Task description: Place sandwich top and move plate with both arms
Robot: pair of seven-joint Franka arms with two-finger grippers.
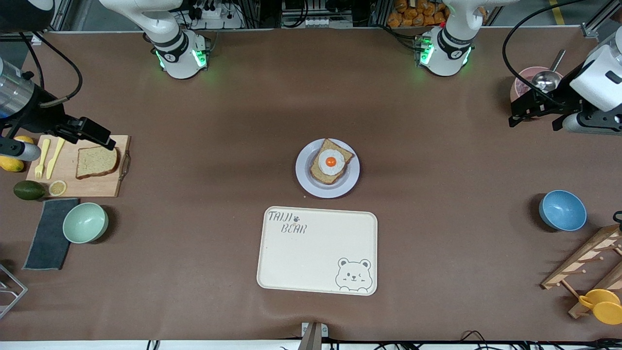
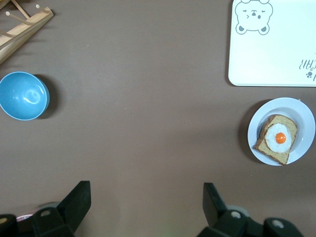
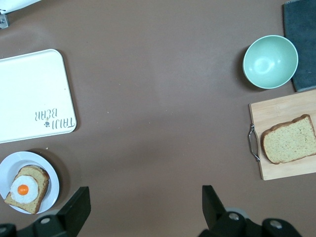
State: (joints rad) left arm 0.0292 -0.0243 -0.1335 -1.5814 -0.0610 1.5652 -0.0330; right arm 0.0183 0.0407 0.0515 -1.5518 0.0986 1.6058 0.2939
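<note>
The sandwich top, a plain brown slice (image 1: pixel 96 162), lies flat on a wooden cutting board (image 1: pixel 109 187) at the right arm's end of the table; it also shows in the right wrist view (image 3: pixel 289 139). The lavender-white plate (image 1: pixel 303 177) sits mid-table and bears a slice with a fried egg (image 1: pixel 331 161). My right gripper (image 1: pixel 104 139) is open and empty, high over bare table between the plate and the board. My left gripper (image 1: pixel 516 119) is open and empty, over bare table at the left arm's end. Each wrist view shows its fingers wide apart, left (image 2: pixel 147 197) and right (image 3: pixel 146 200).
A cream bear-print tray (image 1: pixel 311 253) lies nearer the front camera than the plate. A green bowl (image 1: pixel 85 222), grey cloth (image 1: pixel 48 238), yellow cutlery (image 1: pixel 48 158) and an avocado (image 1: pixel 28 190) are around the board. A blue bowl (image 1: pixel 562 210), wooden rack (image 1: pixel 583 262) and ladle (image 1: pixel 546 80) are at the left arm's end.
</note>
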